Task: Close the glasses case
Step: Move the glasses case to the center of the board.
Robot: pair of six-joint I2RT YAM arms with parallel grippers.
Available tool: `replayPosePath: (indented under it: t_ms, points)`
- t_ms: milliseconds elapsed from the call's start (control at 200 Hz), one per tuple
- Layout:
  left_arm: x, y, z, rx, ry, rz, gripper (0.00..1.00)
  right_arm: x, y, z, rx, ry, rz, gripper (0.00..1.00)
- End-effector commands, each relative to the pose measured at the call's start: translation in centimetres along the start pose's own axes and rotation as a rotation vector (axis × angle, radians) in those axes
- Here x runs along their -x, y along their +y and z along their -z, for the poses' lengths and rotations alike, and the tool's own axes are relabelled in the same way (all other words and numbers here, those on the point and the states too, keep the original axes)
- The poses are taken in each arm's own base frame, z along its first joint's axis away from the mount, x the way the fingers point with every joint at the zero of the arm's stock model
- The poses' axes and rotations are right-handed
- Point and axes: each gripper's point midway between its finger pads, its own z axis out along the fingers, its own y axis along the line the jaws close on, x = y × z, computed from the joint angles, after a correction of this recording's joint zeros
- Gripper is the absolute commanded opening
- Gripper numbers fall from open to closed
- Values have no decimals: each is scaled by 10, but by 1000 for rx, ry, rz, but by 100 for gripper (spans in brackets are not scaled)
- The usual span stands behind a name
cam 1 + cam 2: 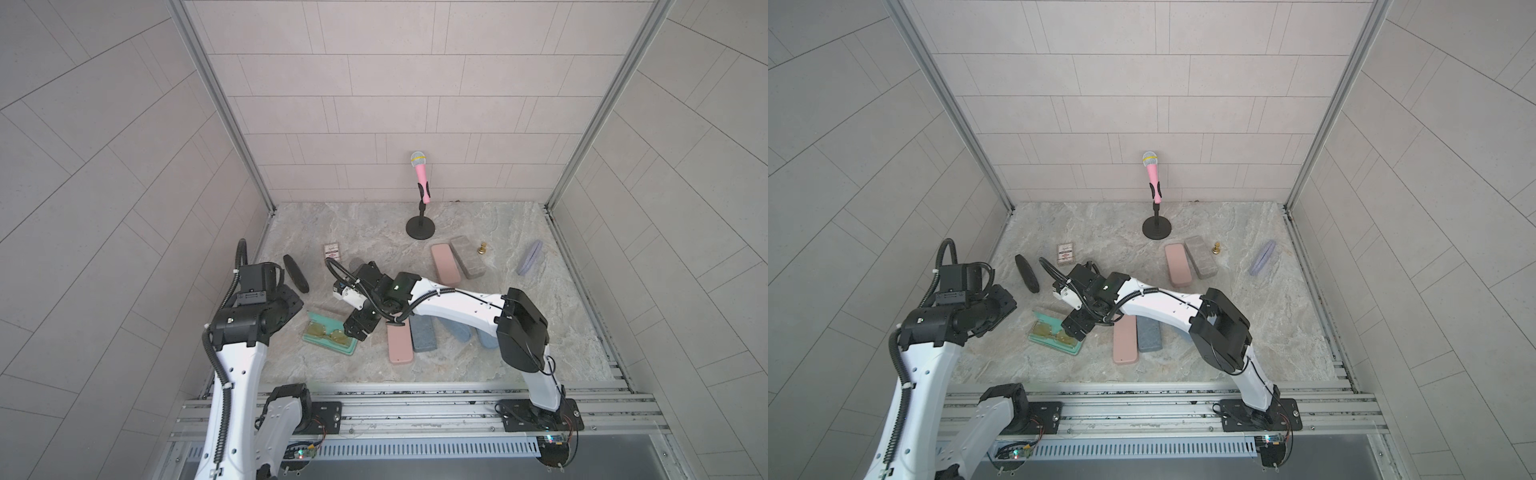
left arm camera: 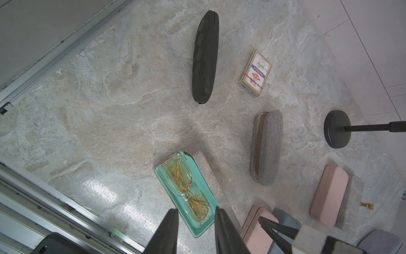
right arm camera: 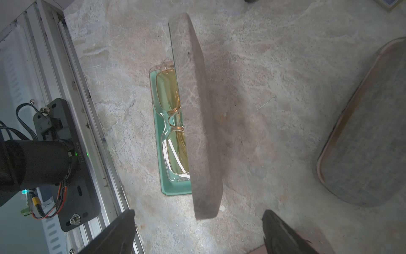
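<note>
- The glasses case (image 1: 330, 347) lies open on the desk (image 1: 374, 232), close to the front edge and over toward the left arm, with its mint-green tray facing up
- A pair of yellow-tinted glasses (image 1: 318, 330) rests inside the tray
- The lid (image 3: 197, 123), stone-patterned on the outside much like the desk, stands up along one long side of the tray and is not down; in the right wrist view it hides part of the glasses
- The right pincer (image 3: 197, 212) hangs over one end of the case with its jaws spread wide and nothing in them; the lid's end shows between the fingers, and neither one touches it
- The left pincer (image 2: 196, 211) has its fingers parted only a little and holds nothing; in both top views it sits beside the case on the left-wall side, clear of it
- A slim black case (image 1: 296, 273) and a small card box (image 1: 332, 250) lie farther back on the left
- A grey fabric case (image 2: 267, 147) lies near them, a thin gap showing along its edge
- A pink microphone (image 1: 421, 174) stands on its round base by the back wall
- Pink, grey and blue cases lie closed around the right arm, and a lilac case (image 1: 530, 257) lies near the right wall
</note>
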Motion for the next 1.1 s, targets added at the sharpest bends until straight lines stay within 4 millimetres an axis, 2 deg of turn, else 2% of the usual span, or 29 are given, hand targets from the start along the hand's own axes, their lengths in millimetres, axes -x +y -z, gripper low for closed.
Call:
replayPosePath:
  t_ms: [0, 165, 330, 480, 610, 686, 1096]
  points:
    - [-9, 6, -2, 7, 46, -19, 34, -3, 1, -8, 13, 48, 41, 92]
    - [-7, 4, -7, 1, 60, -15, 34, -2, -1, -24, 26, 84, 54, 92]
    - [-8, 5, -14, 2, 82, -10, 33, 1, 1, -35, 46, 96, 55, 87]
    - [-9, 3, -19, -7, 96, -6, 33, -2, 1, -39, 52, 109, 52, 74]
    - [-12, 2, -23, -15, 106, -4, 33, -4, 0, -41, 52, 118, 45, 49]
    - [-13, 4, -24, -15, 107, -2, 33, -6, 1, -42, 54, 122, 39, 41]
    - [-18, 2, -29, -37, 121, -4, 33, -9, -11, -37, -25, 128, 22, 21]
